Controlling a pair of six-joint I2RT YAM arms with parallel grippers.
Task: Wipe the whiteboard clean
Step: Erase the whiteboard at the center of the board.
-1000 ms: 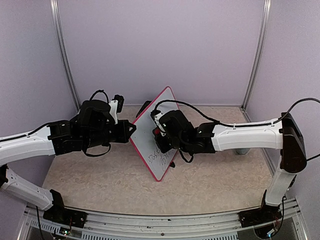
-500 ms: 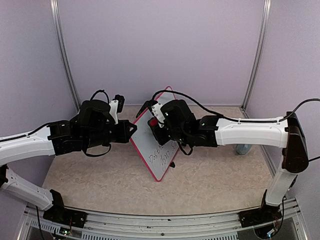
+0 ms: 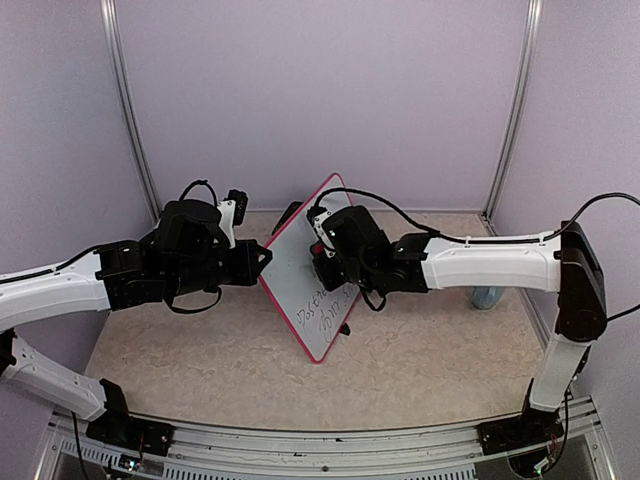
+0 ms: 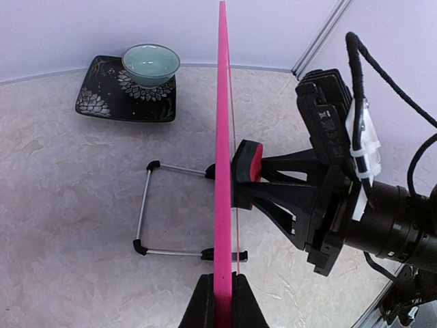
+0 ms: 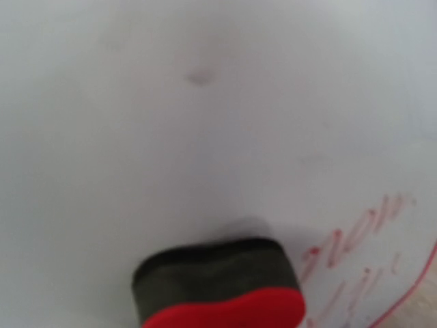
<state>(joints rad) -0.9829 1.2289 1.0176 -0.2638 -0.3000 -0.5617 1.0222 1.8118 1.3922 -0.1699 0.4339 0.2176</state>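
The whiteboard is held up, tilted, over the middle of the table, white with a pink-red frame. It shows edge-on in the left wrist view as a pink strip. My left gripper is shut on the frame's near edge. My right gripper is shut on a red eraser with a black felt face. The felt is pressed flat against the white surface. Reddish-dark handwriting sits lower down the board.
A wire stand with black feet lies on the table behind the board. Further back there is a dark patterned square plate with a pale green bowl on it. A bluish object sits by the right wall.
My right gripper slid the eraser up the board toward its far top corner, then a little way back down. The left gripper and the board have stayed still.
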